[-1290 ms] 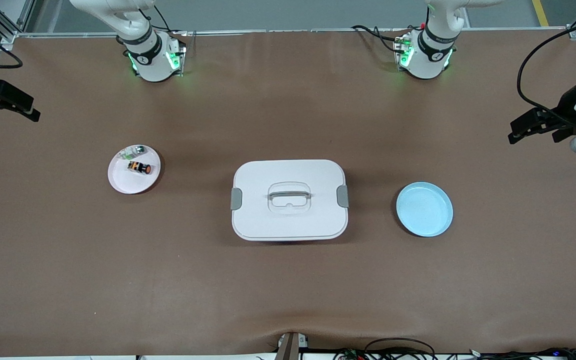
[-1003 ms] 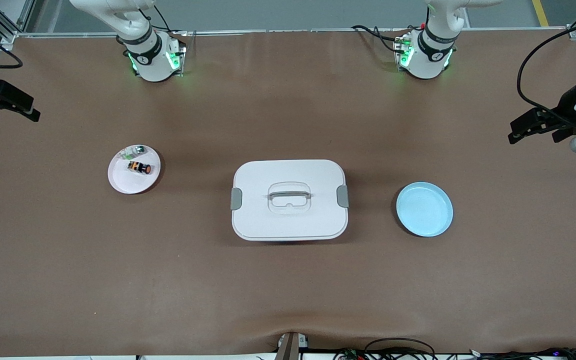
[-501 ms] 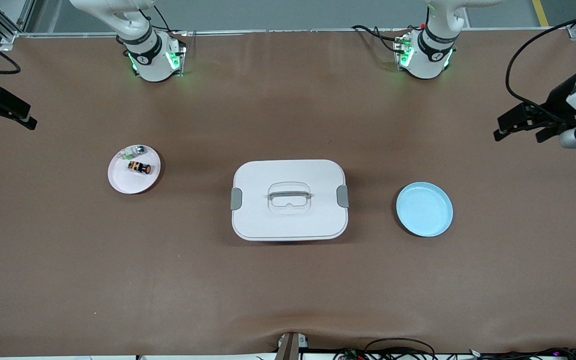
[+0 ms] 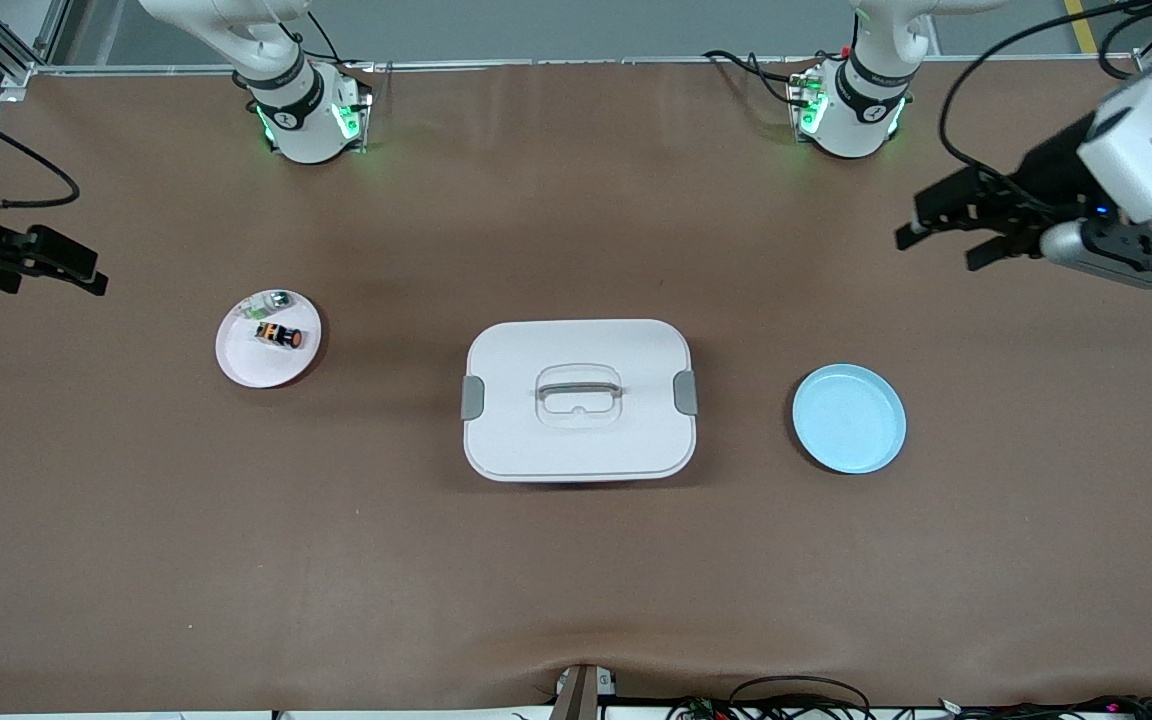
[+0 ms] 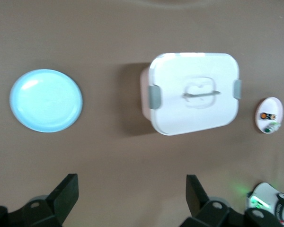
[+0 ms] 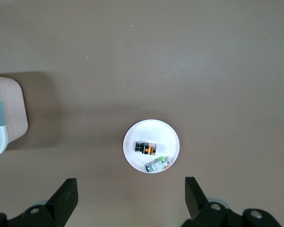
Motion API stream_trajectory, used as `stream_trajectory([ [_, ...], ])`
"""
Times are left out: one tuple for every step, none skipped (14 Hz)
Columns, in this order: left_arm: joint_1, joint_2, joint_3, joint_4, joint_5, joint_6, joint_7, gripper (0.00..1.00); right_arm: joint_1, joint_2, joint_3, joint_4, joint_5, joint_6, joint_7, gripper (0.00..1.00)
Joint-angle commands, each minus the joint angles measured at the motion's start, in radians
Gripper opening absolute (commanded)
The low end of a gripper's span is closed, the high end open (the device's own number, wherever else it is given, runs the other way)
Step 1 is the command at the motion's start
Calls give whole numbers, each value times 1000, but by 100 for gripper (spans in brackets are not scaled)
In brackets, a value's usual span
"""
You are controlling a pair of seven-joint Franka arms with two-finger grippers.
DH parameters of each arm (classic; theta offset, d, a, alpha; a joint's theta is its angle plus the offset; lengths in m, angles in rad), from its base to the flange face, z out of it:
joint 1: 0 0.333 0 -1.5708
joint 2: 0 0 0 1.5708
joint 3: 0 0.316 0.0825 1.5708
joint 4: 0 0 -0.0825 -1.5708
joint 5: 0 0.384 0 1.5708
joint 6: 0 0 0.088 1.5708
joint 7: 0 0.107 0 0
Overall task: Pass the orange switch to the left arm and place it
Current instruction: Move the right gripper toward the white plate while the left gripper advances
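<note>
A: Where is the orange switch (image 4: 279, 335) lying?

B: It is lying on the pink plate (image 4: 241, 365) toward the right arm's end of the counter (image 4: 576, 580), beside a small green-and-silver component (image 4: 273, 299).

A: And the 2 hands?

B: The right hand (image 4: 64, 268) is hanging over bare counter near that plate, fingers spread wide, gripping nothing. The left hand (image 4: 944, 228) is hovering over bare counter at the left arm's end, also wide and empty.

A: The box (image 4: 578, 399)?

B: It is sitting closed between the pink plate and the blue plate (image 4: 848, 418).
</note>
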Motion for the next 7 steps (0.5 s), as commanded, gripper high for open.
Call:
stream_trajectory([
  [1,38,-70,27,-82,37,-30,100,-6,87,2,10,-5,12,-10,100],
  [-4,51,-98,27,-114,61,-47,100,-10,95,2,10,-4,15,-12,100],
  [-5,61,-124,27,-125,81,-96,100,-12,113,2,10,-5,12,-12,100],
  [-7,77,-157,27,-124,103,-142,100,-12,124,2,6,-5,12,-10,100],
  [-11,95,-194,29,-121,130,-172,100,-7,133,2,-1,-4,17,-9,100],
  [-22,115,-219,35,-118,179,-195,100,-7,143,2,-19,-1,23,-6,100],
  [-46,135,-227,38,-113,224,-223,100,-3,149,1,-58,-2,64,-3,100],
])
